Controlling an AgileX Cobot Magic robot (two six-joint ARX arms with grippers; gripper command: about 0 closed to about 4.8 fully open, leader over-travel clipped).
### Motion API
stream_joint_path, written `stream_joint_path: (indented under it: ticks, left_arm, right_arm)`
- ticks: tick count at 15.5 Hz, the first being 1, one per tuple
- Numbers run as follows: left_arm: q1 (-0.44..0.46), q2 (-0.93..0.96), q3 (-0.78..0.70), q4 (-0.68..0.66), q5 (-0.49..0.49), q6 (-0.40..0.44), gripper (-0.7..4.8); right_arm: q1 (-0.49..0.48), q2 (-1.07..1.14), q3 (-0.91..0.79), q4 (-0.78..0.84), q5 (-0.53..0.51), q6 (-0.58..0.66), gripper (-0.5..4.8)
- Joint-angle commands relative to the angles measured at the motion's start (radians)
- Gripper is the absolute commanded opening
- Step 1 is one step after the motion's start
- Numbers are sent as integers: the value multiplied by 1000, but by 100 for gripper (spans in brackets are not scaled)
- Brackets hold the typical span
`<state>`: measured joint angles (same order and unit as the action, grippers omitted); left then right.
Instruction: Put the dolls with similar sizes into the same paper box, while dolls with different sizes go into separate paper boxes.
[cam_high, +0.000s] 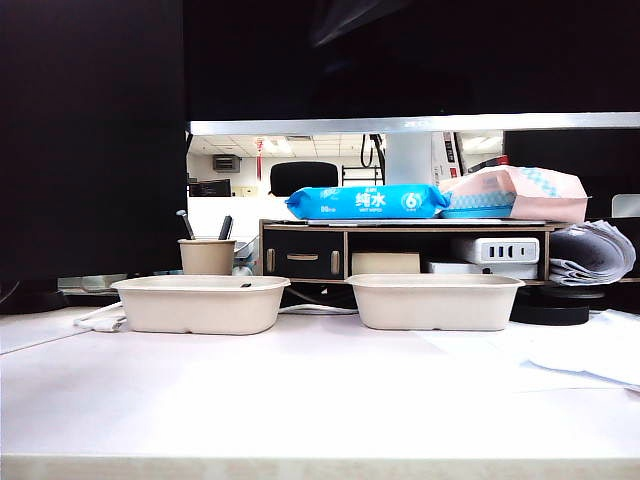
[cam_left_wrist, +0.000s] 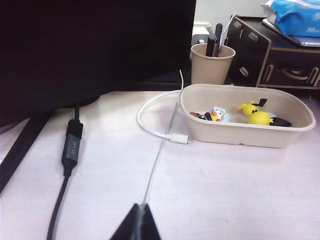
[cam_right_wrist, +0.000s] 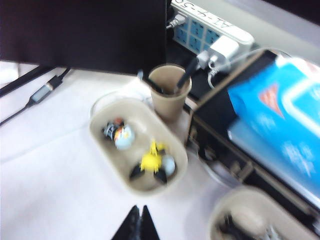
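On the left of the exterior view, the left tray (cam_high: 196, 312) sits on the white table (cam_high: 320, 400), just in front of a cup (cam_high: 207, 258) of pens. The left wrist view shows what it holds: a yellow doll (cam_left_wrist: 257, 116) and, apart from it, a dark doll (cam_left_wrist: 202, 116) touching a pale one (cam_left_wrist: 218, 114). The right wrist view hints at more pale blue beside the yellow one, but blur hides the count.

The left gripper (cam_left_wrist: 139, 223) hangs low over the table, well short of that tray, with its tips pressed together and nothing between them. A white cable (cam_left_wrist: 150, 127) curls between it and the tray.

In the middle right of the exterior view, the right tray (cam_high: 435, 312) stands apart from the left one. Something dark (cam_right_wrist: 231, 226) lies in it, too blurred to name. The right gripper (cam_right_wrist: 138, 226) is high above both trays, closed and empty.

The dolls look like small, hard, glossy moulded figures. They are probably light and stiff, and apt to slip or roll. The round body looks the safest place to pinch, not the ears or tail. The pulp trays seem light enough to slide if nudged.

The table is smooth and flat. Behind it stand a dark monitor (cam_high: 90, 140), a shelf (cam_high: 400, 250) with a blue wipes pack (cam_high: 365, 201) on top, and an office beyond.
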<state>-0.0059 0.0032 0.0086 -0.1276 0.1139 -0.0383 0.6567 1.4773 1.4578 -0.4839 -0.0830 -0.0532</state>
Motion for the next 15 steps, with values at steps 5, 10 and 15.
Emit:
stream_joint_path:
  ticks: [5,10,15]
  left_arm:
    - [2,0,1,9,3,1,-5]
    - [2,0,1,9,3,1,-5]
    - [1,0,1,9,3,1,-5]
  right_arm:
    - [0,-337,-278,62,150,9,-6]
    - [0,-658,-486,35,264,114,-5]
    - [0,-922,-536,-200,265,113,-5]
